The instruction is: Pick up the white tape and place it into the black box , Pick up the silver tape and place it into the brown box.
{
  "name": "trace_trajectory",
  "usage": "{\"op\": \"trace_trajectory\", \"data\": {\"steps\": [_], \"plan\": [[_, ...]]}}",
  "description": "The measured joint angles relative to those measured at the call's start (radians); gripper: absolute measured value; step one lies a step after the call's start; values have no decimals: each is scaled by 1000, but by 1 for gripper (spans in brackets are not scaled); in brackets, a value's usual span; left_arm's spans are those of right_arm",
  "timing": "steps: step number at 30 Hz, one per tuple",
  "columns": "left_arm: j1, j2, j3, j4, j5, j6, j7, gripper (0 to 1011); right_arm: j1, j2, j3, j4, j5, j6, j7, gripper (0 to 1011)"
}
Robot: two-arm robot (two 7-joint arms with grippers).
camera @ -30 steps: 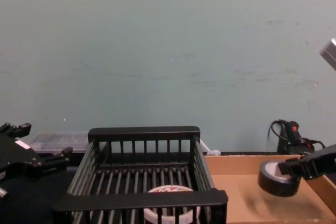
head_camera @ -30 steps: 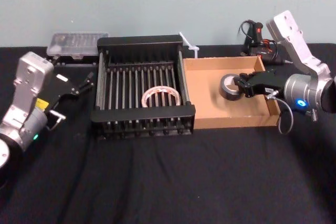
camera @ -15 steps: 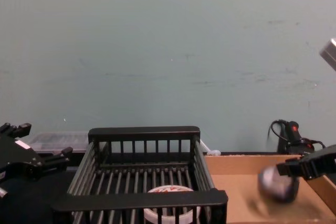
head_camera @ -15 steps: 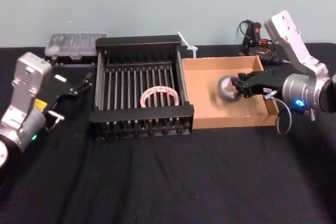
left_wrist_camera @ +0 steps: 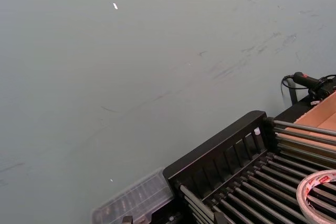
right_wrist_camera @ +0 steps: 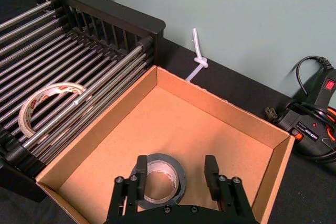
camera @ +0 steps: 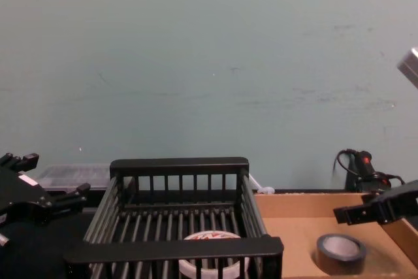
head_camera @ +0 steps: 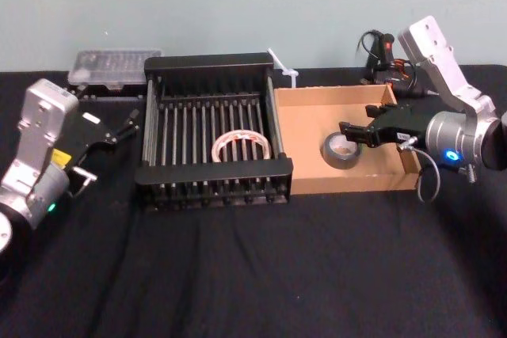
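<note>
- Left gripper (head_camera: 127, 126): one, parked left of the crate, fingers spread.
- Black box (head_camera: 212, 63): one slatted crate holding one white tape (head_camera: 241, 146), a thin ring lying flat, hole upward.
- Brown box (head_camera: 305, 180): one tan tray holding one silver tape (head_camera: 341, 152), a thick grey roll lying flat, hole upward.
- Right gripper (head_camera: 352, 134): one, fingers spread, above the roll, clear of it.

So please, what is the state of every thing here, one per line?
silver tape: lying flat on the floor of the brown box, released
brown box: holds the silver tape
white tape: lying in the black box
black box: holds the white tape
right gripper: open, above the silver tape
left gripper: left of the black box, holding nothing
</note>
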Motion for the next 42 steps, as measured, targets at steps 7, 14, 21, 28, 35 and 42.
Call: {"op": "trace_trajectory", "data": {"steps": [7,14,21,28,35,42], "plan": [[0,0,0,0,0,0,0,1001,0,0,0,0,0,0,0,891],[0,0,0,0,0,0,0,1001,0,0,0,0,0,0,1,1002],[0,0,0,0,0,0,0,1001,0,0,0,0,0,0,1,1002],[0,0,0,0,0,0,0,1001,-18,-2,11,-21,-19,-12,-22,1002],[0,0,0,0,0,0,0,1001,-105,-21,65,-89,-73,-134,-147,1002],[0,0,0,0,0,0,0,1001,-177,-47,86,-119,-167,-286,-287,1002]]}}
